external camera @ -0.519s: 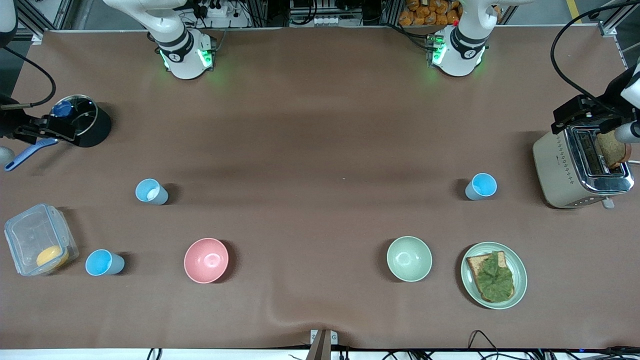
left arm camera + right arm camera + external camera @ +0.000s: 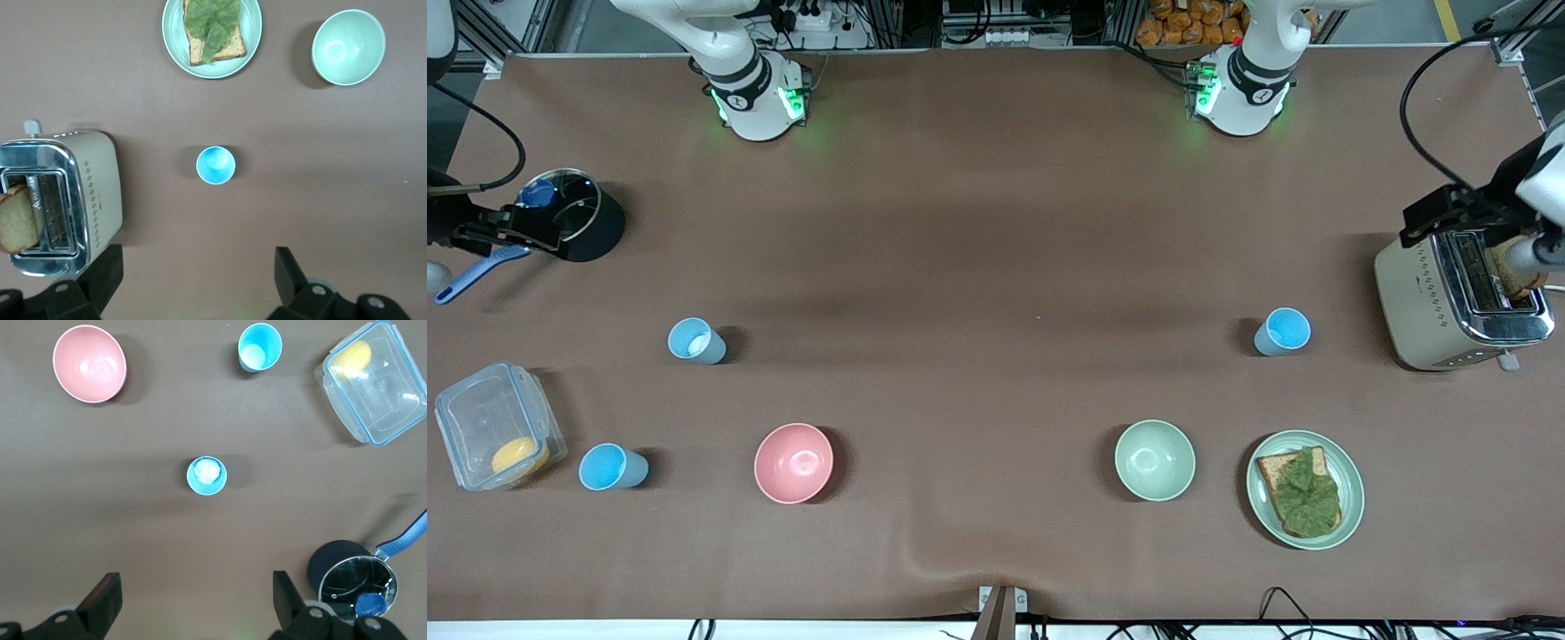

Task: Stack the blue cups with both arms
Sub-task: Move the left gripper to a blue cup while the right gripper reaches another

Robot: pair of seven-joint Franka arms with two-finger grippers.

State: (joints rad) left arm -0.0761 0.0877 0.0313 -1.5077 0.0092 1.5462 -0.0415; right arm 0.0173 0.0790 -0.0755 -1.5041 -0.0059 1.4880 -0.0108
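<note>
Left wrist view: the left end effector (image 2: 193, 280) has its fingers wide apart and holds nothing. It hangs high over a blue cup (image 2: 215, 165).
Right wrist view: the right end effector (image 2: 193, 600) is wide apart too, and holds nothing. It hangs high over the cup with the whitish inside (image 2: 207, 475).
Cups: three. One stands toward the left arm's end of the worktop (image 2: 996, 222), near the toaster (image 2: 1458, 298). Two stand toward the right arm's end; the sky-blue one (image 2: 611, 468) is nearer the front camera, just beside the clear box (image 2: 494, 422).
Done: nothing yet. Every cup stands alone, well apart.
Left: grab, carry and stack, I think.
Bowls: two, one pink (image 2: 793, 462), one green (image 2: 1154, 460).
Plate: one (image 2: 1352, 484), with bread and a leaf.
Pot: one (image 2: 583, 222).
</note>
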